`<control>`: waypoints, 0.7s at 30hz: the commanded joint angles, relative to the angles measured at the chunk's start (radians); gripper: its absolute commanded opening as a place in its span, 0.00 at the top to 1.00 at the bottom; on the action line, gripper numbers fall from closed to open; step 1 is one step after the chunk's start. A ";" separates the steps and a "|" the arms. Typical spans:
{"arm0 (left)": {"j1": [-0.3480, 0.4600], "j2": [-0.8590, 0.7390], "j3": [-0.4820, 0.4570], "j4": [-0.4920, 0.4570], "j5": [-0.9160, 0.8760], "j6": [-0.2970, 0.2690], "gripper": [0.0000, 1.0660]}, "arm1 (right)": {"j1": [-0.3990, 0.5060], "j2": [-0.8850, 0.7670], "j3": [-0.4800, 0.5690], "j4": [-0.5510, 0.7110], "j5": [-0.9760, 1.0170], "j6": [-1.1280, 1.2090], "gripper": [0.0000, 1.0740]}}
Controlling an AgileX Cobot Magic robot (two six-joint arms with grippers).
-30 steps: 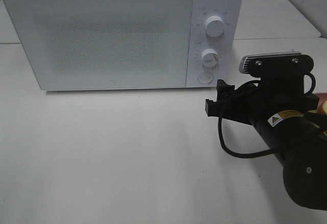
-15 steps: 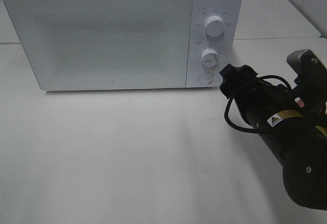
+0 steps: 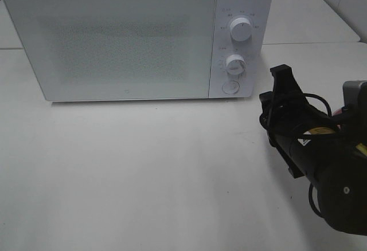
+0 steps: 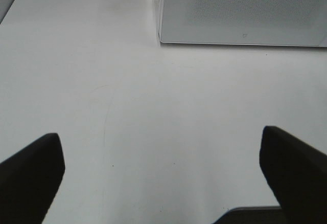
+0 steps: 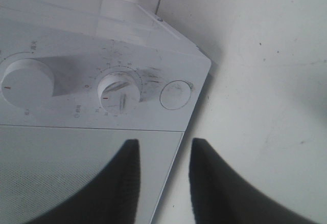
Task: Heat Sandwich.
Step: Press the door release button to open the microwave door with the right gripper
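The sandwich is out of view in every frame. The white microwave (image 3: pixel 114 39) stands at the back of the table with its door closed. My right gripper (image 3: pixel 281 73) hovers just right of the control panel, rolled on its side. In the right wrist view its fingertips (image 5: pixel 162 143) stand a narrow gap apart with nothing between them, pointing at the door's edge below the round button (image 5: pixel 174 95). My left gripper (image 4: pixel 163 173) is wide open over bare table, in front of the microwave's left corner (image 4: pixel 240 9).
The control panel carries an upper knob (image 3: pixel 241 28), a lower knob (image 3: pixel 235 63) and a round button (image 3: pixel 230 86). White table (image 3: pixel 143 171) stretches in front of the microwave. The black right arm (image 3: pixel 321 171) fills the lower right.
The right arm has rolled its wrist while its gripper stayed beside the panel's lower corner. Its fingers have narrowed. The left gripper has not moved.
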 commanded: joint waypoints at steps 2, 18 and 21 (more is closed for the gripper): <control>-0.005 -0.022 0.001 -0.004 -0.009 -0.001 0.10 | -0.002 0.003 -0.006 -0.001 0.032 0.092 1.00; -0.005 -0.022 0.001 -0.004 -0.009 -0.001 0.10 | -0.088 0.075 -0.070 -0.106 0.078 0.189 1.00; -0.005 -0.022 0.001 -0.004 -0.009 -0.001 0.10 | -0.121 0.112 -0.103 -0.168 0.093 0.237 1.00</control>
